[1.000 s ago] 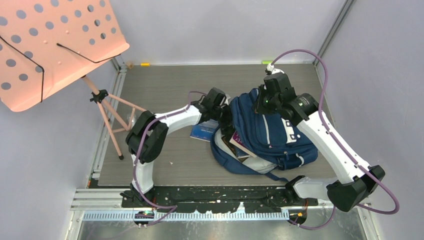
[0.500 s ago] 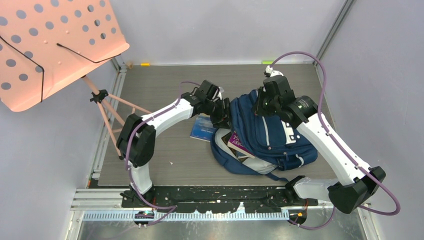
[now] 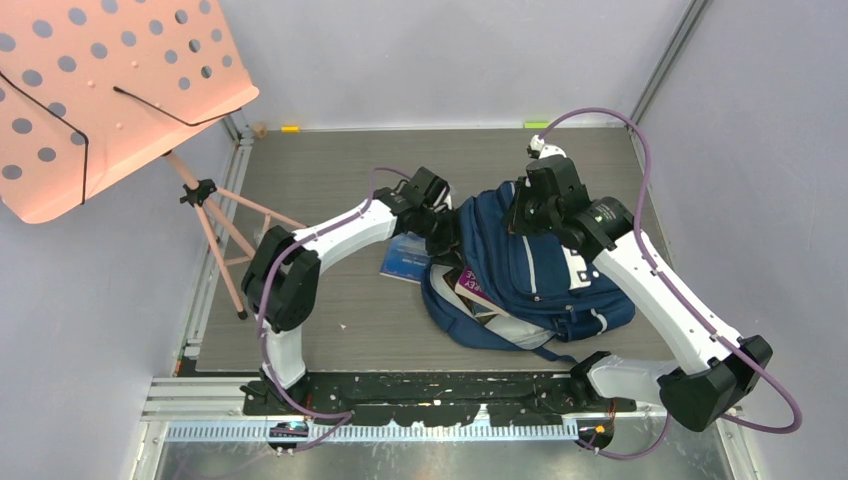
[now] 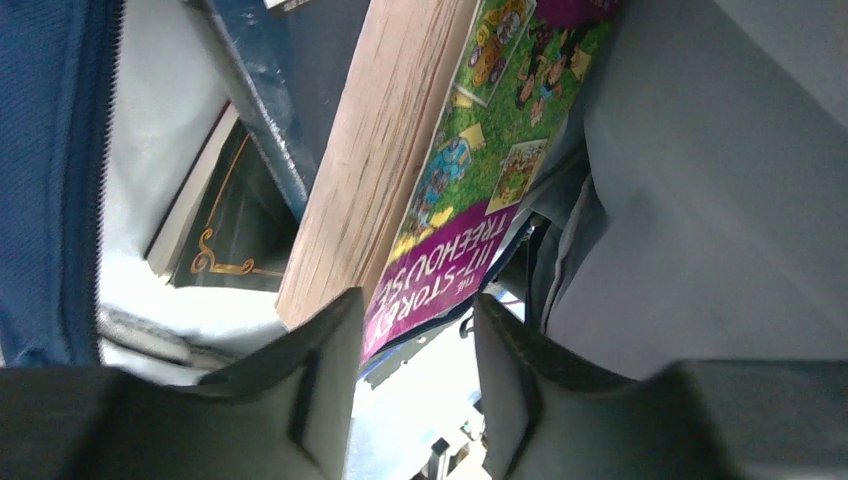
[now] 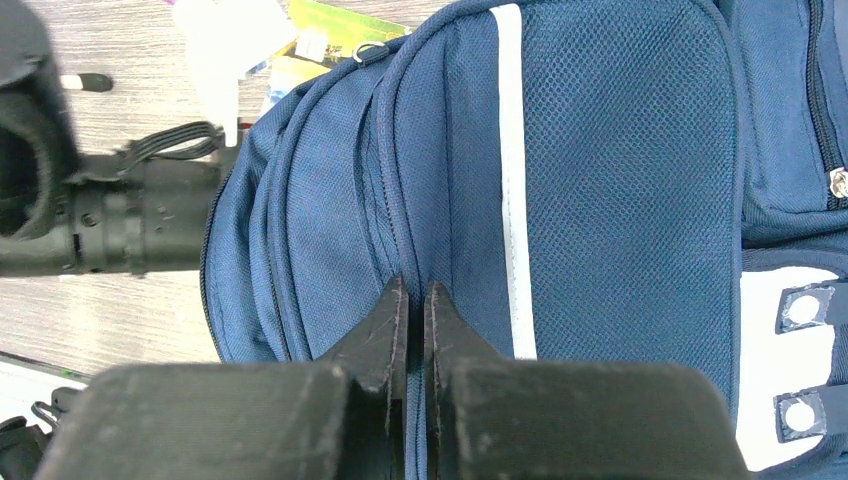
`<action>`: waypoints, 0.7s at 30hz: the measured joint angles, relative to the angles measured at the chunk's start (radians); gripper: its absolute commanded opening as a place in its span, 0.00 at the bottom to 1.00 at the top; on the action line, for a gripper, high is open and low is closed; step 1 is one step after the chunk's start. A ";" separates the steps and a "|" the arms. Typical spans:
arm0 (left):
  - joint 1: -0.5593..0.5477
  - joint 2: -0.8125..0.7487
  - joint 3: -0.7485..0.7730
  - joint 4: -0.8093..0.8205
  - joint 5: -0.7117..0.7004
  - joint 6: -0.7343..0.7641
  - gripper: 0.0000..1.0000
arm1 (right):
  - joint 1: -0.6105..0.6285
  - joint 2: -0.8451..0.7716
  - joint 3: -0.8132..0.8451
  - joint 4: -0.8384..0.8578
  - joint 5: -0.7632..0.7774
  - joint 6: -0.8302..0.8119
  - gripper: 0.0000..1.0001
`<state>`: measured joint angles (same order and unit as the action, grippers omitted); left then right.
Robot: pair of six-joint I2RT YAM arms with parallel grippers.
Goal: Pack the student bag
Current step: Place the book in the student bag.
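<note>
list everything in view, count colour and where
table: one, grey
student bag: one, navy with white trim, mid-table, open
purple book: one, purple and green, in the bag's opening
dark book: one, gold ornament, inside the bag
blue book: one, on the table beside the bag
music stand: one, salmon pink, far left
yellow tab and green tab: one each, far table edge
left gripper: black, jaws apart at the purple book
right gripper: black, shut on a bag fold
</note>
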<state>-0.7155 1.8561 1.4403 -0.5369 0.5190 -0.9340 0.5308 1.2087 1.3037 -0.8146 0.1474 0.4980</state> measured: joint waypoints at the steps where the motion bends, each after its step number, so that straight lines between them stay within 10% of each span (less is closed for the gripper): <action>1: -0.003 0.017 0.011 -0.003 0.008 0.002 0.36 | 0.000 -0.003 -0.003 0.002 0.000 0.000 0.01; 11: -0.077 0.137 0.072 0.079 0.112 -0.030 0.28 | 0.004 -0.041 -0.046 0.021 0.007 -0.006 0.01; 17: -0.048 0.100 0.003 0.123 0.124 -0.049 0.65 | 0.004 -0.085 -0.078 0.020 0.018 -0.014 0.04; 21: 0.040 -0.013 -0.064 0.089 0.108 -0.013 0.78 | 0.005 -0.092 -0.088 0.006 0.003 -0.010 0.38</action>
<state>-0.6754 1.8431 1.3762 -0.4477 0.6270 -0.9466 0.5358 1.1164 1.2156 -0.8085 0.1505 0.4881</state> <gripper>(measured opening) 0.713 0.177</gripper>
